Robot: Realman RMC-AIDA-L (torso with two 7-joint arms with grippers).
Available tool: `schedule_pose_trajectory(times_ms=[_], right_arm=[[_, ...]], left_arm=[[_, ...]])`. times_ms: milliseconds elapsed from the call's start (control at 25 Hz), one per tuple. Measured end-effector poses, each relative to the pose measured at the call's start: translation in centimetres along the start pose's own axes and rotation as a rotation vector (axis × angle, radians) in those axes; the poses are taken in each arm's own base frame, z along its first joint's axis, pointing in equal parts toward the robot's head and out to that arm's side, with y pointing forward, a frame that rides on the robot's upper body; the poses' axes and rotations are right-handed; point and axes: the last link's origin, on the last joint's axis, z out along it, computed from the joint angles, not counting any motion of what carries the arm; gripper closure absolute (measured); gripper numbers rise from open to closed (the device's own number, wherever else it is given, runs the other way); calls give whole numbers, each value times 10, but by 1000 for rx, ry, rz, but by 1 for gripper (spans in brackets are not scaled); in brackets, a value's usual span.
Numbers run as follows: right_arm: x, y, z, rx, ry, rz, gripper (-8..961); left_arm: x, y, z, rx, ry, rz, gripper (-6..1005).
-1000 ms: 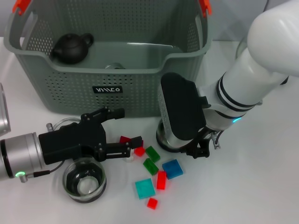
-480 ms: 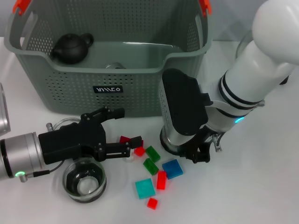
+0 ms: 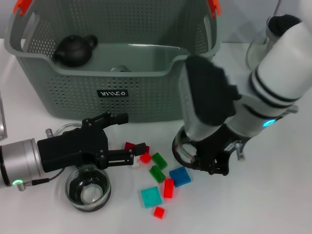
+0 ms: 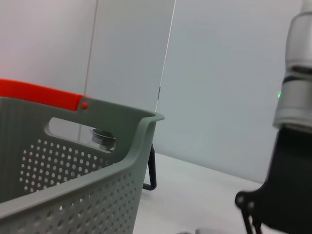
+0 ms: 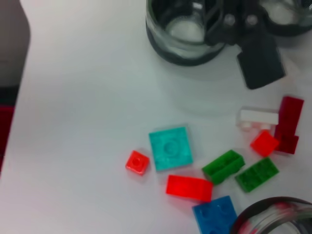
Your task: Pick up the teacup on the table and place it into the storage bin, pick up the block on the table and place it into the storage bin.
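Observation:
The grey storage bin [image 3: 117, 92] stands at the back, and its orange handle clip [image 4: 39, 92] shows at the left of the left wrist view. My right gripper [image 3: 208, 158] is shut on a glass teacup [image 3: 181, 148], held just in front of the bin's right end; the cup's rim [image 5: 273, 214] shows close in the right wrist view. My left gripper [image 3: 134, 134] lies low and open over the table, its fingers by a dark red block [image 3: 129, 146]. A second teacup [image 3: 87, 187] stands beside it. Several blocks lie loose: teal [image 3: 150, 196], blue [image 3: 180, 176], red [image 3: 168, 187], green [image 3: 159, 160].
A black teapot [image 3: 74, 48] sits inside the bin at its left. A third glass cup [image 3: 63, 130] stands behind my left gripper. A glass vessel [image 3: 258, 46] stands at the back right behind my right arm.
My right arm has risen and shifted to the right, taking the teacup with it. The left gripper and the blocks have stayed put.

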Motion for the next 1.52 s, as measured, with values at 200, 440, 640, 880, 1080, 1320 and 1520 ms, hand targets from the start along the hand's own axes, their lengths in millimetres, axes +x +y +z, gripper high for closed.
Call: schedule_pose_trajectory(times_ms=[200,440,640,880,1080,1320,1520], right_arm=[[1,7,-29,-9,-43,69,897],[-4,17,-68,13,-85,131,898],[-17,21,-112,47,-182,129,897],[-36,7,-158,147,-304,109,898],[-47,-18,-178,265,-387,106,897],[-45,-60,-159,353,-437,171,897],[-34,-91,-125,375,-458,236,897]], left_arm=[[-1,0,-2,2,-7,1,58],[-2,0,-5,9,-14,7,58],[-1,-1,-6,11,-14,11,59],[0,-2,-5,10,-12,15,59],[1,-3,-5,10,-9,16,59],[0,-2,-5,10,-10,16,59],[1,-1,-5,0,-12,20,59]])
